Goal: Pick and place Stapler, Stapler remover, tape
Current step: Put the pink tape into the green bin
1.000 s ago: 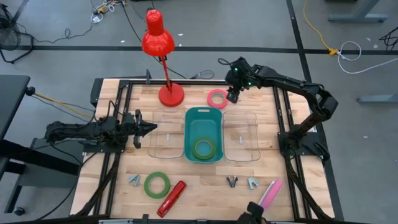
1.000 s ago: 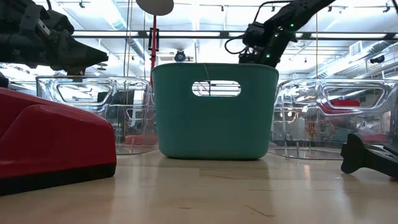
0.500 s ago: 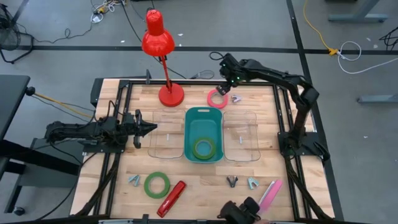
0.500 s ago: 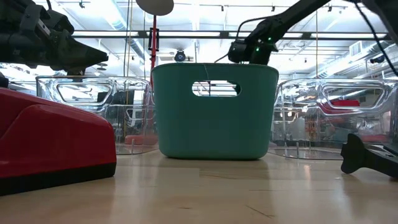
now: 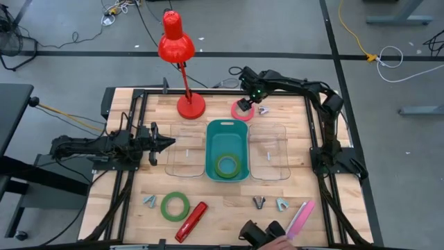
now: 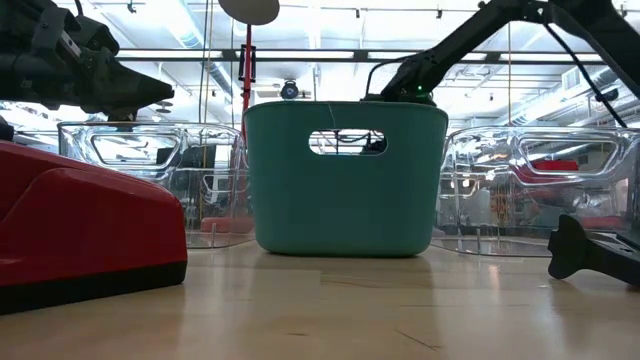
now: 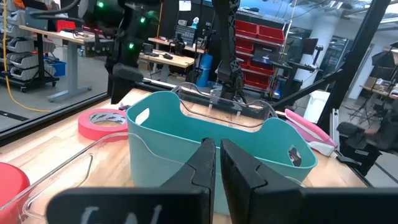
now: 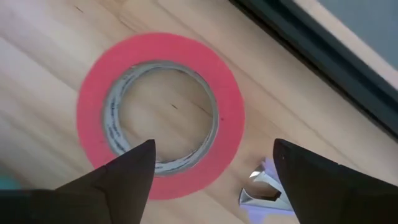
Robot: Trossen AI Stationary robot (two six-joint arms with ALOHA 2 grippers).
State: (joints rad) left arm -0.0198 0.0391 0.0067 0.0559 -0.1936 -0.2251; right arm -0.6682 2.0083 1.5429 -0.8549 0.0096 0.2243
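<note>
The left gripper has its two dark fingers almost touching, with just a thin gap and nothing between them. Right past them sits a teal bin on the wooden bench. A clear tray stands behind the bin, and another clear tray is beside it. A pink tape roll lies flat on the bench. The other arm's gripper hangs just above the roll, maybe touching it. A pink stapler lies farther off.

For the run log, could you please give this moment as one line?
right tool: open, over pink tape | left tool: shut, waiting left of teal bin
</note>
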